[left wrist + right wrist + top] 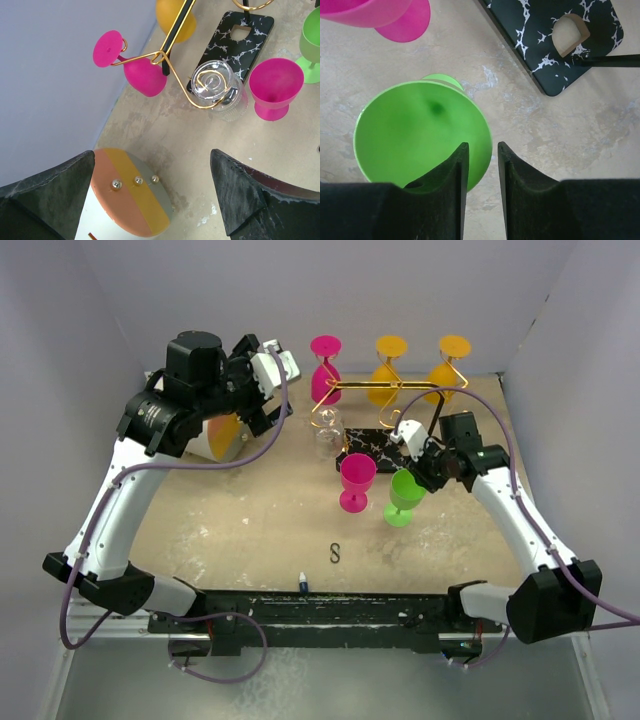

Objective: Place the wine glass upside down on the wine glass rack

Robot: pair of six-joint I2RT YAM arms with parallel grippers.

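Note:
The wine glass rack (385, 388) is a gold wire frame on a black marble-veined base (375, 445), also in the left wrist view (245, 35). A magenta glass (325, 365) and two orange glasses (388, 365) hang upside down on its far side. A clear glass (328, 435) hangs upside down in a spiral hook (212, 82). A magenta glass (357, 480) and a green glass (405, 495) stand upright on the table. My right gripper (483, 145) hovers over the green glass's (415, 135) rim, jaws narrowly apart. My left gripper (152, 152) is wide open and empty.
A round white object with peach, yellow and grey stripes (130, 200) lies under my left gripper, near the left wall. A small S-shaped hook (336, 552) and a small blue-white item (302, 581) lie near the front edge. Walls enclose the table on three sides.

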